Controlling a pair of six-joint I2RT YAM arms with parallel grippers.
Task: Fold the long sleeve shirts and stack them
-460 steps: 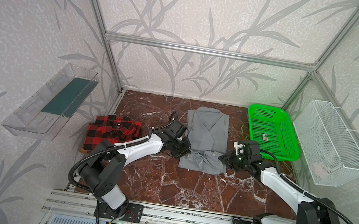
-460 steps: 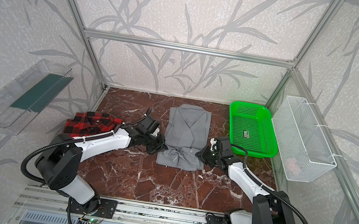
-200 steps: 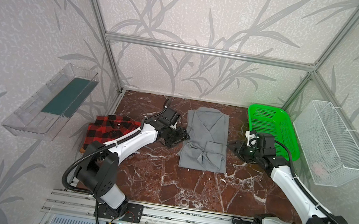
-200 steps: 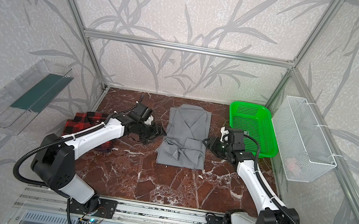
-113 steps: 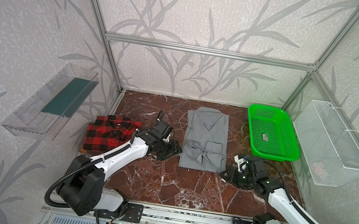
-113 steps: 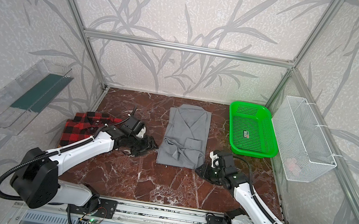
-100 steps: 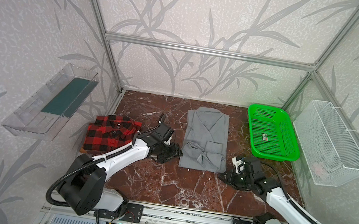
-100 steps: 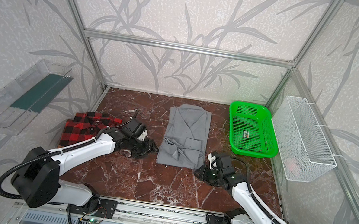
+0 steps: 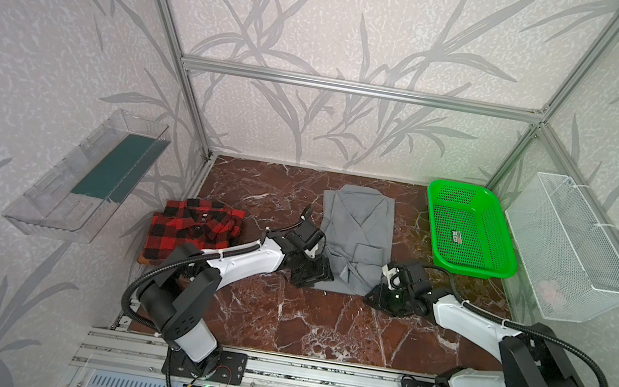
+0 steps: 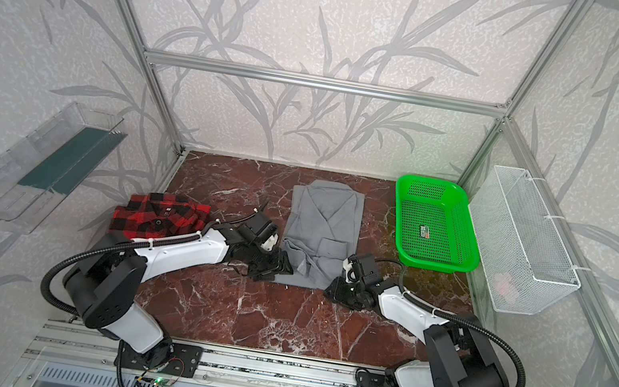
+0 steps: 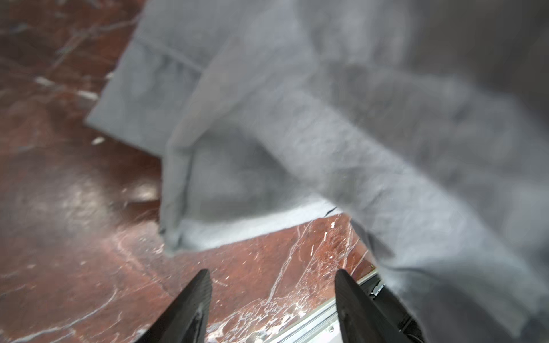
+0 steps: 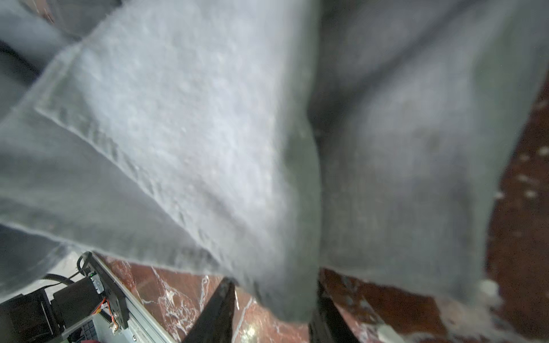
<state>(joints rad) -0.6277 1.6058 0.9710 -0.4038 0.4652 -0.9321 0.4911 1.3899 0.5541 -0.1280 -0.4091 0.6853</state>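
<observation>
Your grey shirt [image 9: 357, 227] lies flat mid-table, collar toward the back wall, sleeves folded across its front. Right gripper [image 12: 273, 286] is closing on the near right hem corner, with cloth between the fingers. Left gripper [image 11: 271, 274] is at the near left corner, jaws apart, with only the marble table [image 11: 89, 237] between them. Plaid shirt [image 9: 193, 226] is bunched at the table's left edge, well apart. Green basket [image 9: 470, 232] sits back right.

Leaf-patterned grey walls [image 9: 327, 16] and aluminium frame [image 9: 358, 88] enclose a red-brown marble worktop [image 9: 300, 319]; a clear shelf [image 9: 45, 203] and wire basket [image 9: 569, 244], perhaps holding something pink, hang alongside.
</observation>
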